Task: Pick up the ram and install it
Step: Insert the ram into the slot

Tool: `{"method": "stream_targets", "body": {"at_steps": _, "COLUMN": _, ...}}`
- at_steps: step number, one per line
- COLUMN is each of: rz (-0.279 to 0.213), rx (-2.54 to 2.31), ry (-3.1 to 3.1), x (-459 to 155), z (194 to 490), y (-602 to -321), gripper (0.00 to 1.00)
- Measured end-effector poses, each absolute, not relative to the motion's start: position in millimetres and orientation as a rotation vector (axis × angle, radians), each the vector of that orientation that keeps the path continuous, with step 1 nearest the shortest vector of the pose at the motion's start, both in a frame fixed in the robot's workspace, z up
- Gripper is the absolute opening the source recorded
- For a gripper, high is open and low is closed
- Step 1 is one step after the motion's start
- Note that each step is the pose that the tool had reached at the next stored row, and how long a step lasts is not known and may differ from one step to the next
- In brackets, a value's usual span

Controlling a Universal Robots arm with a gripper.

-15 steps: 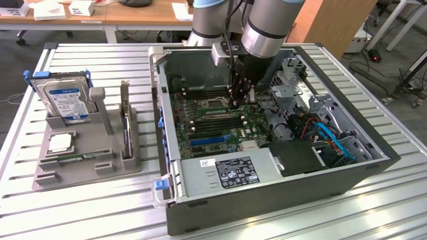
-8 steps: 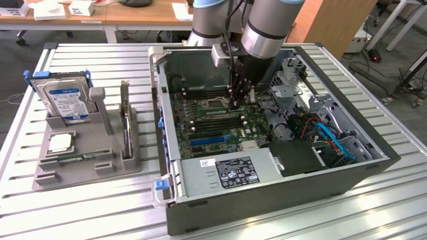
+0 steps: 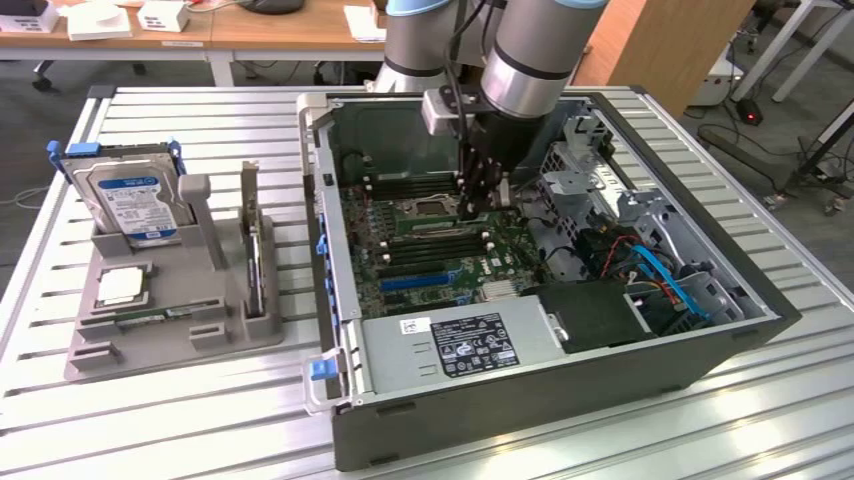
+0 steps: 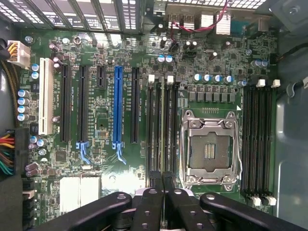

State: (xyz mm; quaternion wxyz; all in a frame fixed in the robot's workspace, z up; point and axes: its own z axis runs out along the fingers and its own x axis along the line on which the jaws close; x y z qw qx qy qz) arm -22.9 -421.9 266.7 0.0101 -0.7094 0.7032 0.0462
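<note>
In the wrist view the ram [image 4: 162, 122] shows edge-on as a thin pale-green strip. It stands in an inner one of four black memory slots, beside the open processor socket [image 4: 210, 149]. My gripper [image 4: 162, 179] has its two black fingers pressed together at the near end of that strip, shut on the ram's top edge. In the exterior view the gripper [image 3: 481, 203] reaches straight down into the open computer case [image 3: 534, 400]. Its fingertips are low over the motherboard [image 3: 441, 265], next to the socket [image 3: 430, 208], and the stick shows there as a green strip.
A grey parts tray [image 3: 174, 340] lies at the exterior view's left on the slatted table. It holds an upright silver hard drive [image 3: 134, 200] and a square processor chip [image 3: 120, 287]. Inside the case are a power supply [image 3: 461, 345], cables [image 3: 654, 270] and a drive cage.
</note>
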Motion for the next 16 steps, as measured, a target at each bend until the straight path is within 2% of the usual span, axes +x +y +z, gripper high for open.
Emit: {"method": "stream_targets", "body": {"at_steps": 16, "rz": 0.134, "rx": -2.213, "ry": 2.189, "x": -24.6, "z": 260.7, "y": -423.6, "gripper": 0.11}}
